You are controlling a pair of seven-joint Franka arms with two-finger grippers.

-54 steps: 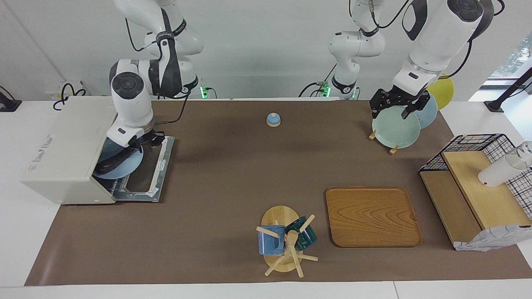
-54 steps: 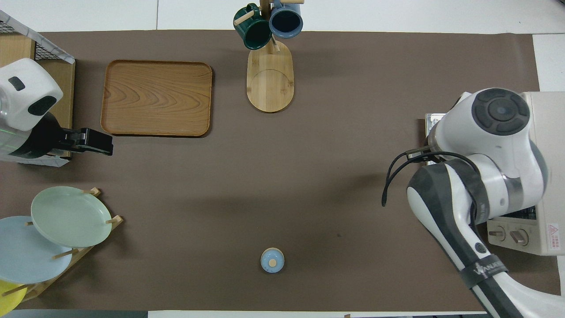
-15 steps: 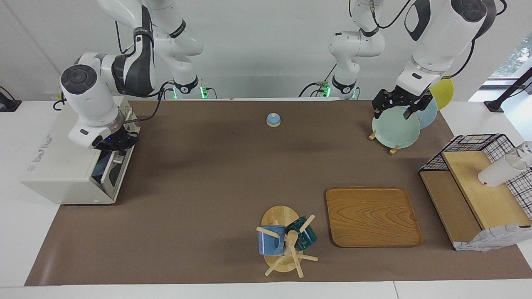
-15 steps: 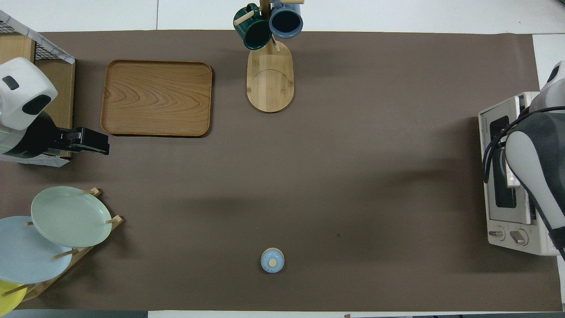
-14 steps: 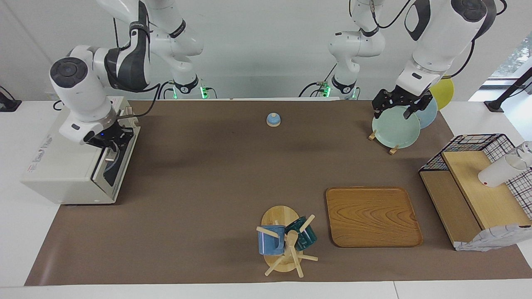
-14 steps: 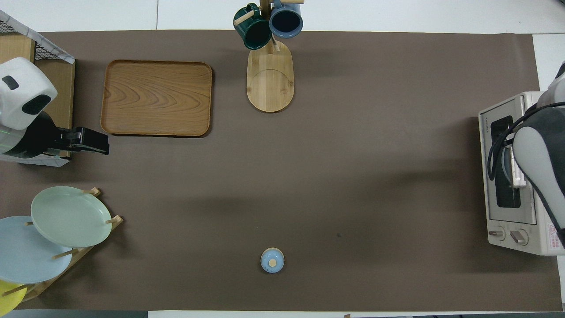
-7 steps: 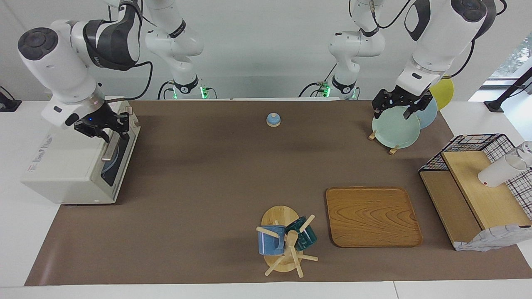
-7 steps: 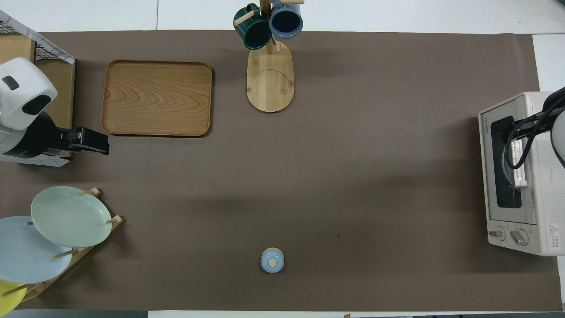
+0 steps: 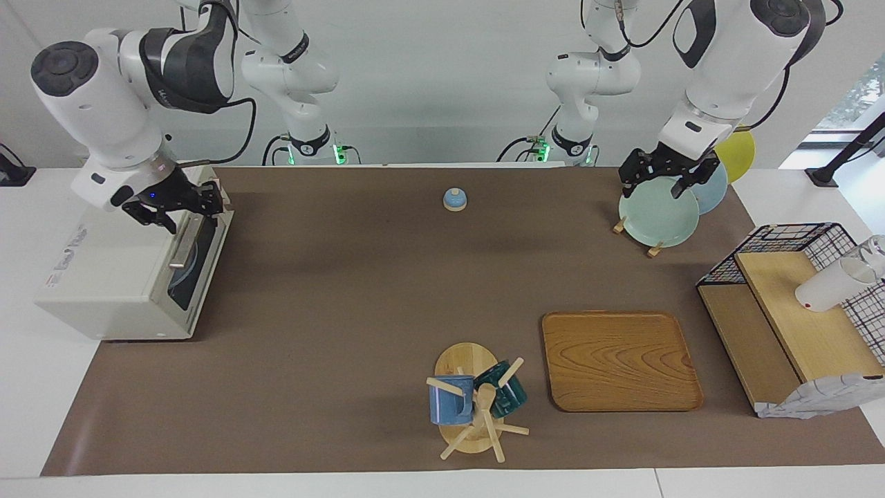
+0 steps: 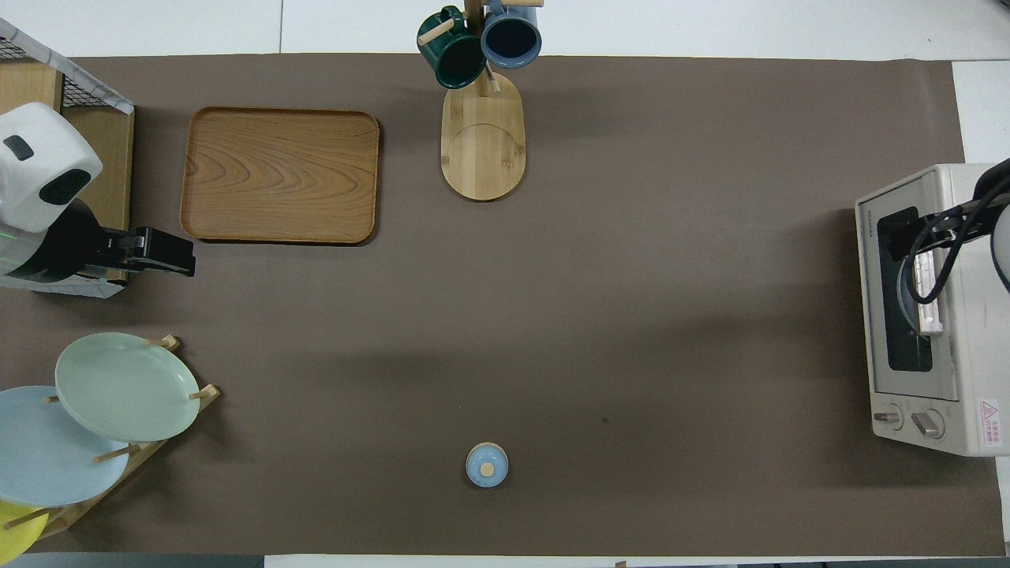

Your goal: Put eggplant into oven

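At the right arm's end of the worktop (image 9: 346, 290), which a matte brown mat covers, stands the oven (image 9: 117, 277): one boxy off-white unit, door shut, metal bar handle across dark glass. Through the glass a pale blue round plate shows inside; the eggplant cannot be made out there or elsewhere on the mat. Right gripper (image 9: 181, 206) hangs over the oven's top front edge, just above the handle, fingers spread and holding nothing.

At the left arm's end, one black wire basket shelf (image 9: 795, 311) with two wooden boards; a white cup (image 9: 826, 287) lies tipped on the upper board. One rectangular wooden tray (image 9: 620, 360), round-cornered and grained, lies bare beside the shelf.

One wooden plate rack (image 10: 118, 465) holds three glazed plates on edge: one pale green (image 9: 658, 211), one pale blue (image 10: 47, 454), one yellow (image 9: 734, 153). Left gripper (image 9: 665, 178) waits between the green plate and the tray, fingers apart, nothing in them.

One oval wooden mug tree (image 9: 470, 408) carries two mugs, one blue (image 9: 449, 401) and one dark green (image 9: 505, 391), hung on pegs.

One small blue domed lid (image 9: 454, 199) with a wooden knob sits alone, nearer to the robots than the mug tree.
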